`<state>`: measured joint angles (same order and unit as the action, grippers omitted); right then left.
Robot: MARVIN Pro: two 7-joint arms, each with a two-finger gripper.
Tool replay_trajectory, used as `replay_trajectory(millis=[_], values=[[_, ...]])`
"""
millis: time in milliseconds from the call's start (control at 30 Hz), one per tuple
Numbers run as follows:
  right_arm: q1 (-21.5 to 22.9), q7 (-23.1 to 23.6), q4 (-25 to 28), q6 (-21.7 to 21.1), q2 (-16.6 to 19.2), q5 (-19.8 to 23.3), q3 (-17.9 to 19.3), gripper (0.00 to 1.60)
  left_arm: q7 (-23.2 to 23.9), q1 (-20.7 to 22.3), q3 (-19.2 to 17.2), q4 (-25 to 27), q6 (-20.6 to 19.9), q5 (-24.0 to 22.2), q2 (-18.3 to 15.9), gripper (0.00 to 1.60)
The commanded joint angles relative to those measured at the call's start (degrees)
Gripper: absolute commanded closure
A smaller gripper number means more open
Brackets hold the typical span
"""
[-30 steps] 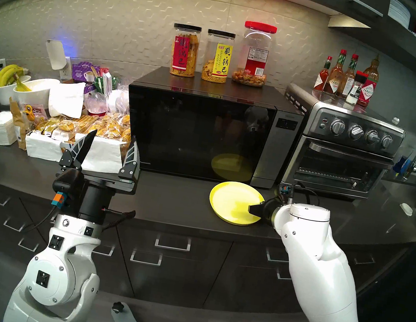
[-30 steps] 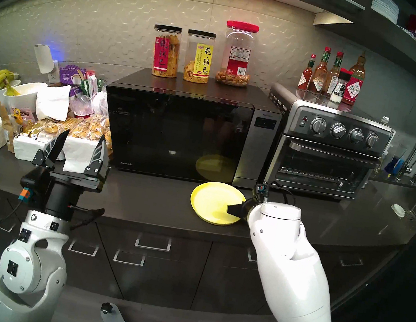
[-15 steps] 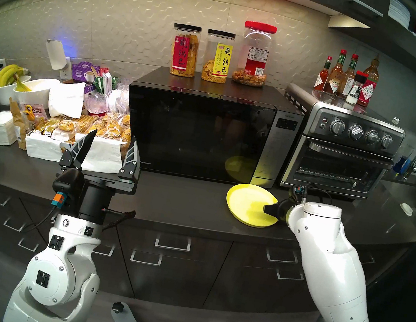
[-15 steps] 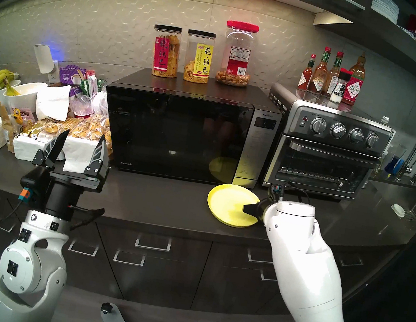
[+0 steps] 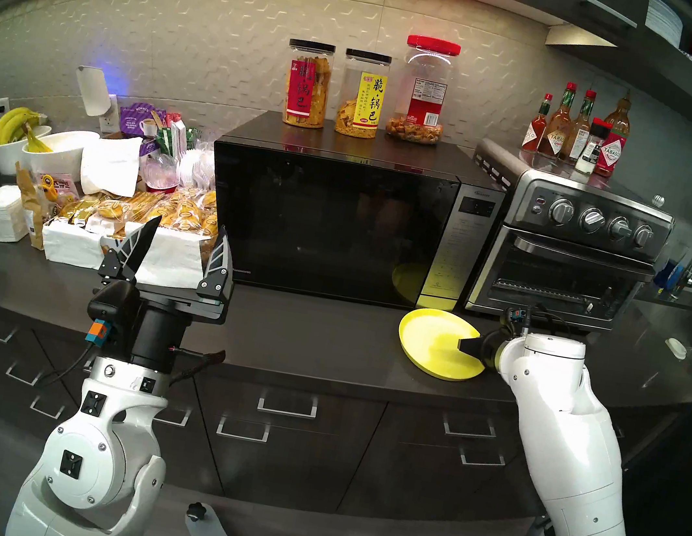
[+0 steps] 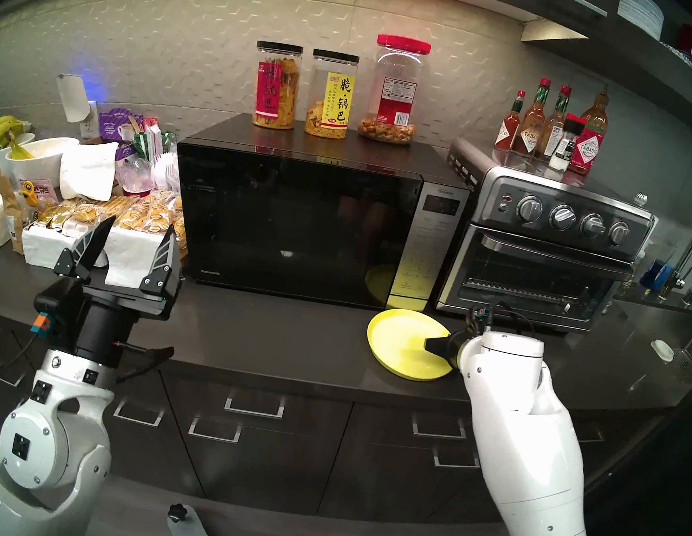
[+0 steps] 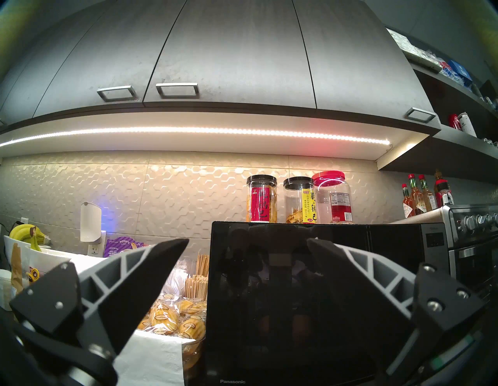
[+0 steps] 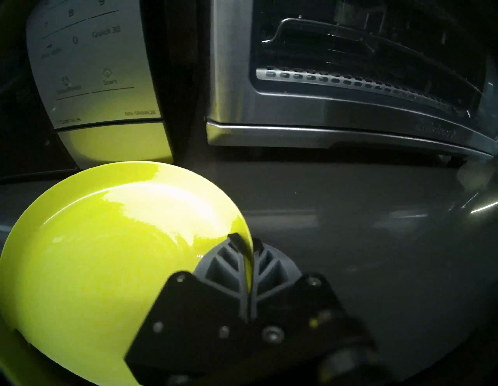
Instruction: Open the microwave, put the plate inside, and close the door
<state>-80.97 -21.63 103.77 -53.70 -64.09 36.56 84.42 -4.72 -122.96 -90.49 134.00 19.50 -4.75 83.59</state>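
In the head stereo left view, you'll see that the plate [image 5: 436, 344] has travelled to the right along the countertop [image 5: 301, 335] since a second ago: it was in front of the door [image 5: 324, 225] then, and now it sits before the microwave [image 5: 350, 216] control strip and the gap beside the toaster oven [image 5: 565, 256]. The right gripper [image 5: 466, 343] came with it, fingers clenched on the plate's right rim. The plate's yellow reflection has slid rightward too (now at the door's right edge and on the grey panel). The door is shut, as before. Your left gripper [image 5: 180, 251] has not stirred; its fingers stand spread wide, holding nothing, in front of the microwave's left corner.

The head stereo right view tells you the same: plate [image 6: 409, 344] shifted right, right gripper [image 6: 431, 345] on its rim, left gripper [image 6: 133, 250] unchanged.

In the left wrist view, both spread fingers [image 7: 151, 272] frame the closed black door [image 7: 288, 296].

In the right wrist view, the fingers [image 8: 237, 266] pinch the plate's rim [image 8: 94, 256] between them, with the toaster oven [image 8: 350, 89] just behind.
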Motion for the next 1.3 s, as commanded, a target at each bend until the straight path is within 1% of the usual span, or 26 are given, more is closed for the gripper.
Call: replay_trajectory(millis=[0, 133, 400, 833, 1267], values=[[1.7, -0.4, 0.0, 0.7, 0.7, -0.5, 1.3, 1.6, -0.1, -0.1, -0.1, 1.1, 0.1, 0.1, 0.1, 0.0], [1.9, -1.6, -0.1, 1.0, 0.0, -1.0, 1.9, 1.6, -0.1, -0.1, -0.1, 1.1, 0.1, 0.1, 0.1, 0.0], [2.6, -2.0, -0.9, 1.1, 0.2, -1.2, 3.0, 1.6, -0.1, -0.1, -0.1, 1.1, 0.1, 0.1, 0.1, 0.0], [3.9, -1.5, -3.0, 1.2, 1.0, -1.5, 4.7, 1.6, -0.1, -0.1, -0.1, 1.1, 0.1, 0.1, 0.1, 0.0], [4.5, -1.0, -4.6, 1.5, 0.8, -1.9, 4.8, 1.6, -0.1, -0.1, -0.1, 1.1, 0.1, 0.1, 0.1, 0.0]])
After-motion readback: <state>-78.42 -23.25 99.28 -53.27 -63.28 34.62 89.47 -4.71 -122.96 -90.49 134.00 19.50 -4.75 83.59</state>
